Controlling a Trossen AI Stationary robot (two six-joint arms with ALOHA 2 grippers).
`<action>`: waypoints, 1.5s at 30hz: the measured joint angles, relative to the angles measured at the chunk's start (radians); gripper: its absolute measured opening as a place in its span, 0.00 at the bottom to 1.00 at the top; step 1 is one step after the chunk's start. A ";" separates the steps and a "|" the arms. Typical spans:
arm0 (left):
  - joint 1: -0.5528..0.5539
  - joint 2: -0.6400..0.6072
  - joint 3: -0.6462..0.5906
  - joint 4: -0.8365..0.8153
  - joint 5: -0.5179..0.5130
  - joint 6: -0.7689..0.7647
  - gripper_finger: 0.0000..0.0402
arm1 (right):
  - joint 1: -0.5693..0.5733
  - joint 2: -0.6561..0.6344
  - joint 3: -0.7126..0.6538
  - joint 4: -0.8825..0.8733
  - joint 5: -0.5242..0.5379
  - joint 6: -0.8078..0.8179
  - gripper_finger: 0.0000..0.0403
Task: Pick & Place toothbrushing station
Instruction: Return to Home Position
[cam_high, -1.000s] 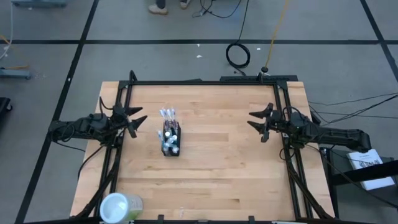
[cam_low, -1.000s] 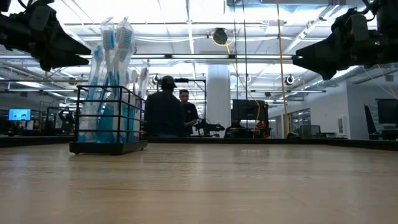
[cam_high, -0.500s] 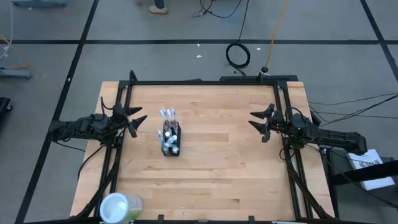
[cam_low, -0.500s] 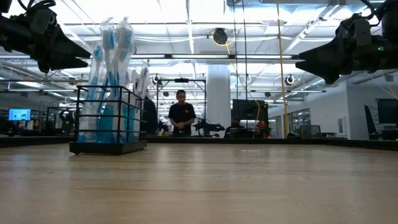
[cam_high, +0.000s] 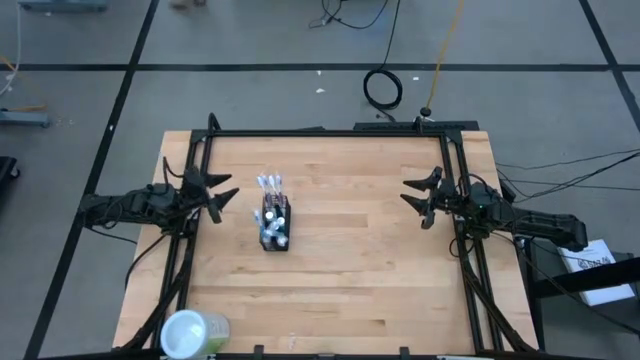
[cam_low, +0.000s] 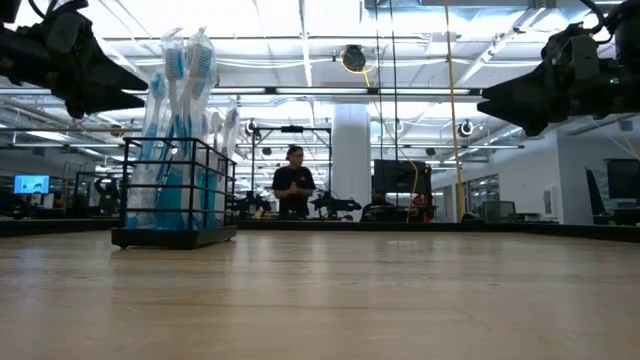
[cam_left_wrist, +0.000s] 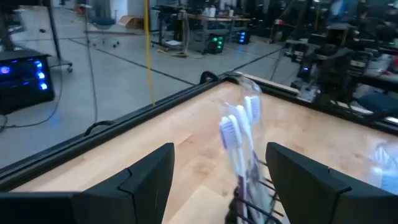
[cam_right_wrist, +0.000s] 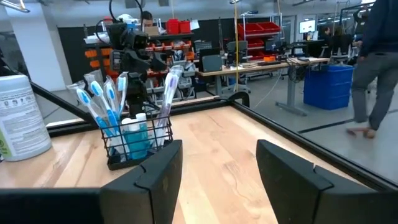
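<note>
Just toothbrushing station (cam_high: 274, 222), upright on table (cam_high: 380, 250).

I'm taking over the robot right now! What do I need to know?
Left gripper: open, empty, at the table's left edge, apart from the holder.
Right gripper: open, empty, at the right edge.
Mesh holder: upright on the table, left of centre. Toothbrushes and small tubes stand inside it.
Pale-green container: at a left-side corner of the table, away from the holder.
Done: no loose toothbrush or tube shows on the table.
Left: probably only parking both arms.
</note>
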 joint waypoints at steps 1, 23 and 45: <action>0.000 0.000 -0.019 0.027 0.014 0.010 0.65 | 0.000 0.000 0.000 0.002 -0.006 0.000 0.49; 0.000 0.000 -0.141 0.169 0.254 0.124 0.65 | 0.000 0.000 -0.018 0.030 -0.234 0.010 0.49; 0.000 0.000 -0.193 0.306 0.304 0.174 0.65 | 0.003 0.005 -0.063 0.073 -0.375 0.053 0.49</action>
